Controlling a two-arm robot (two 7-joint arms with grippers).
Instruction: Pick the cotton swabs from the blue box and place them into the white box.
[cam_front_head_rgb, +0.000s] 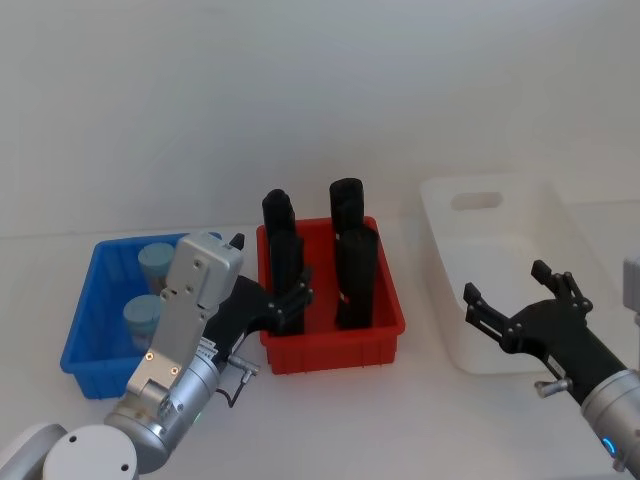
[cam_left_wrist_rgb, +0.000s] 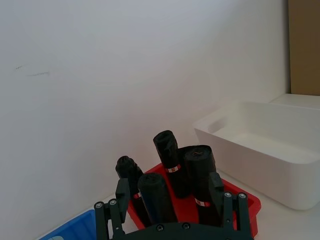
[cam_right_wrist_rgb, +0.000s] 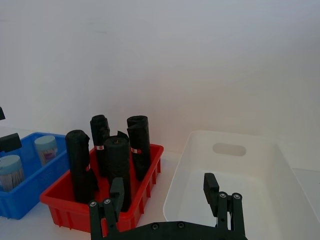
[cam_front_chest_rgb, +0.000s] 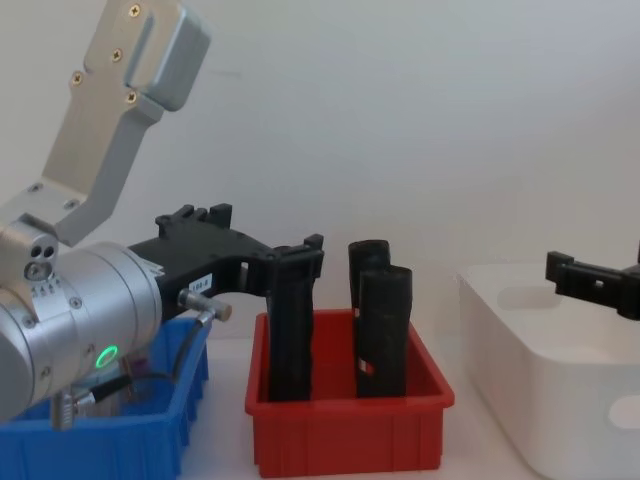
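Both grippers spread wide, empty.
Lower left, left gripper (cam_front_head_rgb: 290, 305) by the red bin (cam_front_head_rgb: 330, 355); lower right, right gripper (cam_front_head_rgb: 505, 285) at the white box (cam_front_head_rgb: 560, 215); behind, cotton swabs (cam_front_head_rgb: 142, 318) stand in the blue box (cam_front_head_rgb: 85, 300) at left.

Two cotton swabs (cam_front_head_rgb: 143, 318) upright in blue box (cam_front_head_rgb: 82, 318) — white box (cam_front_head_rgb: 478, 352) apart.
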